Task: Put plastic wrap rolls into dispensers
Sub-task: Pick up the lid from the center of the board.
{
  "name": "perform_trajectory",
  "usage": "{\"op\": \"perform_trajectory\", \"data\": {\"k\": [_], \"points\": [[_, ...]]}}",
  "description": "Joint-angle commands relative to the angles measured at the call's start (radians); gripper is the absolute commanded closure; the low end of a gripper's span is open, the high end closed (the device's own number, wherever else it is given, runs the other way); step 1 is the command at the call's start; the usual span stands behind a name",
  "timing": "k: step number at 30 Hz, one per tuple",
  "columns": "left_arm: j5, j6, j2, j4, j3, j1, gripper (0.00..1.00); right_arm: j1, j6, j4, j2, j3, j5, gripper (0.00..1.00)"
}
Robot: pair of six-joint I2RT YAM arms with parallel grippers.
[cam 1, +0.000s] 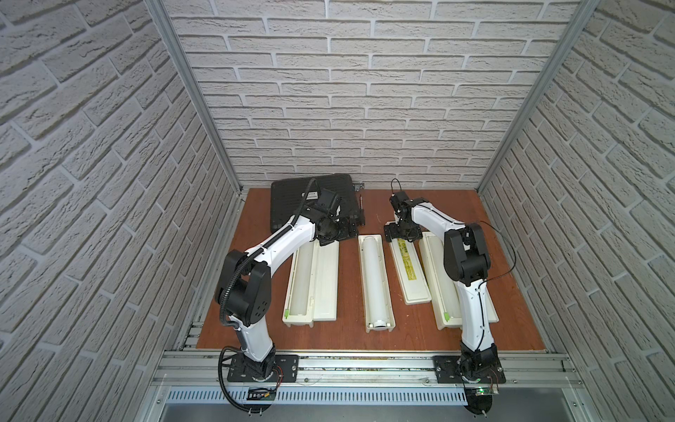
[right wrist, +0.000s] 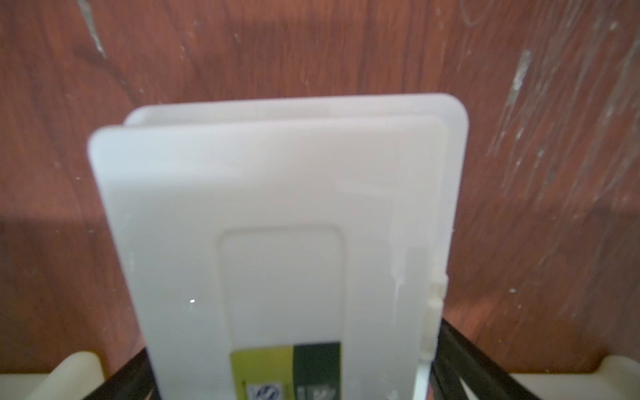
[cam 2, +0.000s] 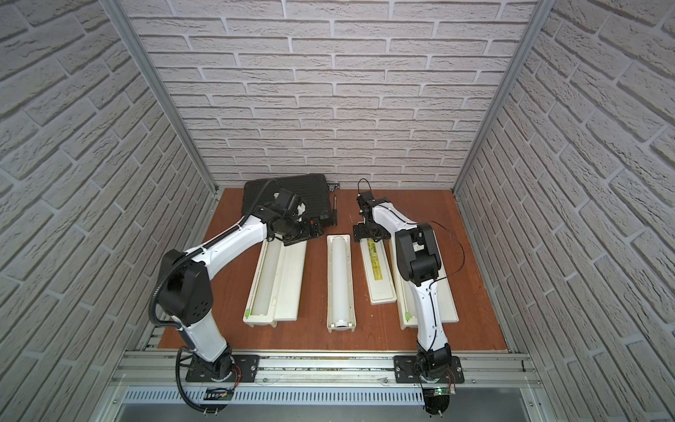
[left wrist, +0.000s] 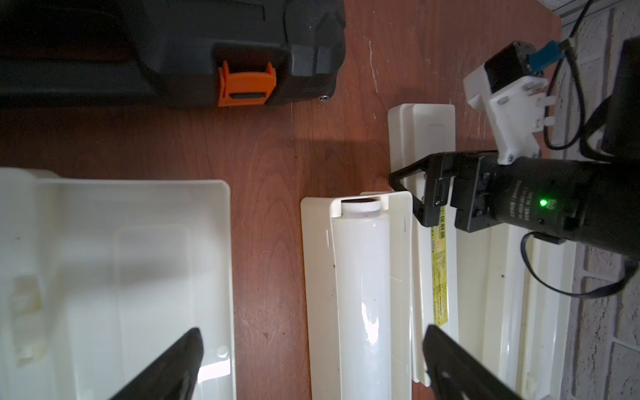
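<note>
Three cream dispensers lie side by side, each with a white plastic wrap roll in its trough: left dispenser [cam 1: 325, 288] with roll [cam 1: 301, 281], middle dispenser [cam 1: 388, 292] with roll [cam 1: 373, 277], right dispenser [cam 1: 431, 263] with its roll [cam 1: 440, 281] partly behind my right arm. Between the middle and right ones lies a cream lid [cam 1: 411, 274] with a yellow-green label. My right gripper [cam 1: 399, 238] straddles its far end, fingers [right wrist: 450, 349] close beside both edges; contact is unclear. My left gripper [left wrist: 311, 367] hovers open and empty over the far ends of the left and middle dispensers.
A black case [cam 1: 292, 201] with an orange latch [left wrist: 246, 86] lies at the back left, just beyond my left gripper. Brick-patterned walls close in the back and both sides. An aluminium rail [cam 1: 365, 365] runs along the front edge.
</note>
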Motion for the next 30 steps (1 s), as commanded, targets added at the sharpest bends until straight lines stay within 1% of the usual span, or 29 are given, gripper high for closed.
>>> {"op": "perform_trajectory", "data": {"k": [1, 4, 6, 9, 13, 18, 22, 25, 27, 30], "points": [[0.027, 0.017, -0.005, 0.028, -0.019, -0.003, 0.02, -0.002, 0.022, -0.019, 0.036, -0.007, -0.017, 0.08], [0.035, 0.041, -0.009, 0.024, -0.018, -0.009, 0.02, -0.001, 0.064, -0.001, -0.036, -0.045, 0.005, 0.13], [0.030, 0.066, -0.017, 0.022, -0.020, -0.015, 0.02, -0.001, 0.086, 0.013, -0.130, -0.089, 0.006, 0.18], [0.037, 0.087, -0.038, 0.038, -0.045, -0.024, 0.02, 0.003, 0.117, 0.010, -0.286, -0.168, 0.016, 0.21], [0.055, 0.100, -0.072, 0.102, -0.100, -0.031, 0.02, 0.021, 0.154, -0.036, -0.489, -0.280, 0.031, 0.24], [0.082, 0.119, -0.100, 0.163, -0.156, -0.045, 0.02, 0.080, 0.222, -0.096, -0.699, -0.410, 0.013, 0.30], [0.076, 0.120, -0.166, 0.257, -0.240, -0.074, 0.02, 0.161, 0.302, -0.125, -0.794, -0.455, 0.010, 0.31], [0.059, 0.129, -0.213, 0.299, -0.287, -0.108, 0.02, 0.238, 0.387, -0.122, -0.817, -0.451, 0.066, 0.30], [0.051, 0.134, -0.246, 0.322, -0.322, -0.131, 0.02, 0.293, 0.443, -0.079, -0.818, -0.456, 0.138, 0.30], [0.042, 0.145, -0.297, 0.344, -0.372, -0.165, 0.02, 0.334, 0.488, -0.008, -0.792, -0.445, 0.183, 0.31]]}}
